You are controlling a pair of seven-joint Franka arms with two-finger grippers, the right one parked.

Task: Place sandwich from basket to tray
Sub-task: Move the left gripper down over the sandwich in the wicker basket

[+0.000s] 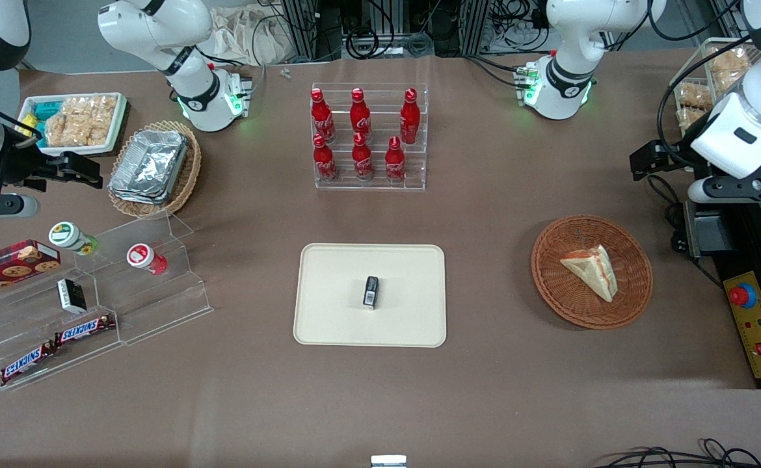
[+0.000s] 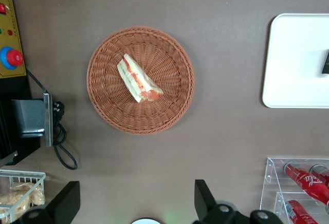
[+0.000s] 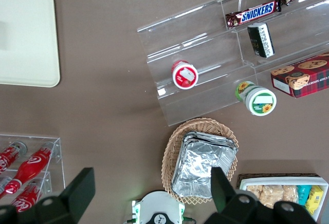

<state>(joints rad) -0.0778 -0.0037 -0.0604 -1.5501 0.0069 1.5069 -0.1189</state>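
Snickers lettering reads clearly on the two chocolate bars (image 1: 55,344) lying on the lowest step of the clear acrylic riser (image 1: 94,299) toward the parked arm's end of the table, and the six red bottles (image 1: 362,133) in the clear rack (image 1: 371,140) carry white Coca-Cola script. On the riser also stand a red-capped cup (image 1: 145,257), a green cup with a sunflower lid (image 1: 71,237) and a small dark box (image 1: 71,295), with a red plaid cookie box (image 1: 10,263) beside them. The sandwich (image 1: 592,270) lies in the basket (image 1: 553,286), its red and green filling edge pointing toward four o'clock in the wrist picture, where the sandwich (image 2: 139,79) sits slightly off the centre of the basket (image 2: 175,108). The tray (image 1: 328,318) is well apart from the basket toward the parked arm's end and carries a small black object (image 1: 371,291) near its middle. The gripper (image 2: 136,203) hangs high above the table near the basket, fingers (image 2: 204,198) spread wide apart and holding nothing. Nothing lies on the bare brown tabletop between basket and tray.
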